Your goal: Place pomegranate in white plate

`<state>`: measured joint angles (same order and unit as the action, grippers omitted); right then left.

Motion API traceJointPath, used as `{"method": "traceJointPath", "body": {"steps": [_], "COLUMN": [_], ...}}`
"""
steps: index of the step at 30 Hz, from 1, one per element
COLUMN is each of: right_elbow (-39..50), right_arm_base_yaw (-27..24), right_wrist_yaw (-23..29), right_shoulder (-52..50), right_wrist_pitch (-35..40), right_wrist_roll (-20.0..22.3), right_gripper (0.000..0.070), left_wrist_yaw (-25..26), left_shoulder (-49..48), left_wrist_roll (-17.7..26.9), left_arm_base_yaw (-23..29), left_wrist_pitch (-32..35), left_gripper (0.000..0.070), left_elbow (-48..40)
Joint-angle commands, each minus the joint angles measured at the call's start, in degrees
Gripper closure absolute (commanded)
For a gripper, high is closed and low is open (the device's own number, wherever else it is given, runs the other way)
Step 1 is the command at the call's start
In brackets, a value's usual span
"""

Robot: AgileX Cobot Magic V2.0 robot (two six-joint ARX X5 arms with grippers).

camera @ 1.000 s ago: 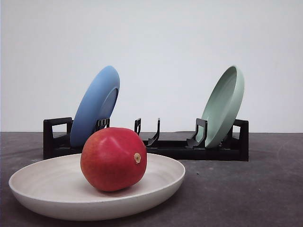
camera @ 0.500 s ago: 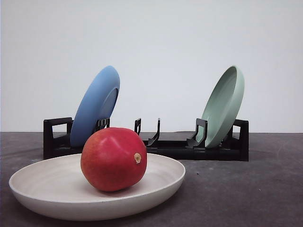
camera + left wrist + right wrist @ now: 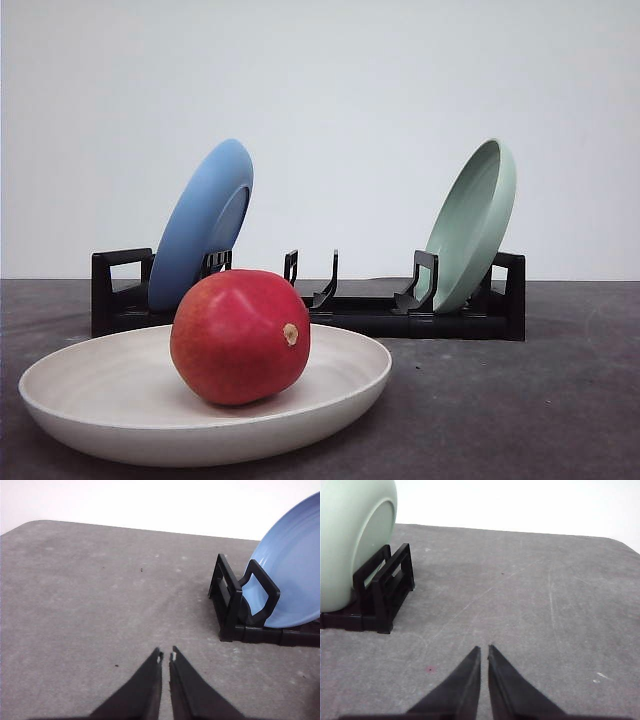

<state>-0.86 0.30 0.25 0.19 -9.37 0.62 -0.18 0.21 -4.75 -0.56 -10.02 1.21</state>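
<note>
Both hands look done: left hand (image 3: 165, 656) is pinched closed on nothing over bare desk (image 3: 90, 595), right hand (image 3: 484, 649) same deal. From the front I see the pomegranate (image 3: 240, 336) sitting in the white plate (image 3: 330, 400), nothing touching it. So I'd call the placing finished; next is just parking the arms without bumping the rack (image 3: 470, 318).

A black dish rack (image 3: 330, 305) stands on the grey counter (image 3: 520, 400), holding a tilted blue plate (image 3: 205, 220) and a pale green plate (image 3: 472, 222).
</note>
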Motion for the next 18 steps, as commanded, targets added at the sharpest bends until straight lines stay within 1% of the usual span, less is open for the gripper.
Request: {"method": "traceJointPath", "body": {"steps": [1, 18], "right_elbow": [0.3, 0.3], "right_arm_base_yaw": [-0.1, -0.1], "right_wrist_yaw": [0.2, 0.2], "right_shoulder": [0.0, 0.0], "right_wrist_pitch": [0.6, 0.6], "right_wrist_roll": [-0.6, -0.6], "right_gripper": [0.0678, 0.0678], "left_wrist_yaw": [-0.2, -0.2], "left_shoulder": [0.0, 0.0], "left_wrist_roll": [-0.4, -0.4], "left_arm_base_yaw": [0.1, 0.1], "left_wrist_pitch": [0.9, 0.9], "left_gripper": [0.0696, 0.0696], "left_elbow": [-0.5, -0.5]}}
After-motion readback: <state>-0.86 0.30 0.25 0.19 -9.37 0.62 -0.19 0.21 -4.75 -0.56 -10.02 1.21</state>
